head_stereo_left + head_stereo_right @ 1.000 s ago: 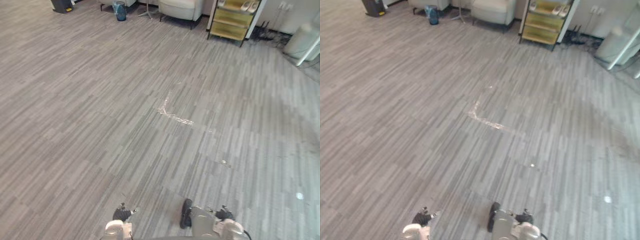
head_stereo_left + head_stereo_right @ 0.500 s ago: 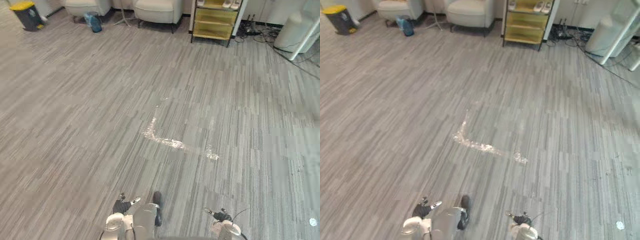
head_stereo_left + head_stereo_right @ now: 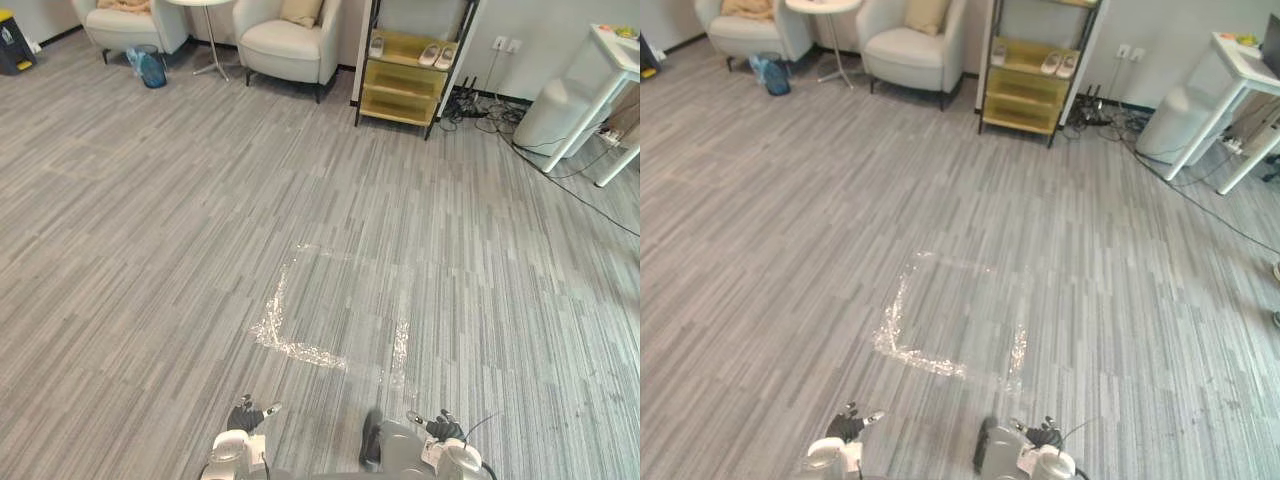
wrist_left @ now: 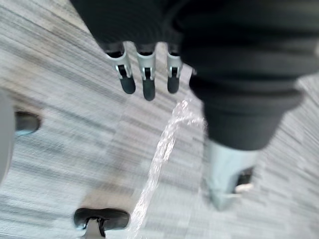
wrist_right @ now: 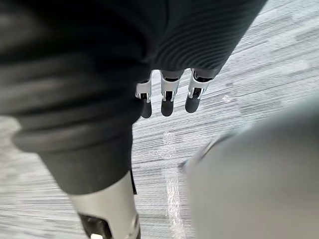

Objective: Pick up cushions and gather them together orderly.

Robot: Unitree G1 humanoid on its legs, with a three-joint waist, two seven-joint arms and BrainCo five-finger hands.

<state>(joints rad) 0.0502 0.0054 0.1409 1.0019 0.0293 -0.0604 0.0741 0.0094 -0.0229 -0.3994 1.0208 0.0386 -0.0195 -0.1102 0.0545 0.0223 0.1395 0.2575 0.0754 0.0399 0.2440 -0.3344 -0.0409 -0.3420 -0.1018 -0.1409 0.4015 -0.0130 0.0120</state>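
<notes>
Left eye view and right eye view: a tan cushion (image 3: 925, 14) stands against the back of a pale armchair (image 3: 902, 55), far ahead of the left hand (image 3: 244, 416) and well apart from it. A second cushion (image 3: 748, 8), also tan, lies on another armchair (image 3: 740, 35) further out to that hand's left. Between the two chairs stand a round side table (image 3: 825, 8) and a blue bin (image 3: 772, 75).

Ahead of the right hand (image 3: 440, 429), beside the nearer armchair, stands a yellow shelf unit (image 3: 1025, 85) with pale slippers (image 3: 1052, 63) on its upper level. Further to that hand's right are a white cylinder (image 3: 1170, 120), a white table (image 3: 1240, 50) and a cable (image 3: 1200, 200) trailing over the floor.

Between both hands and the armchairs lies grey striped floor (image 3: 150, 250) marked with a taped outline (image 3: 950, 330), just ahead of the hands.

Left wrist view: fingers (image 4: 144, 82) straight, pointing at the floor, holding nothing. Right wrist view: fingers (image 5: 168, 97) likewise straight and empty.
</notes>
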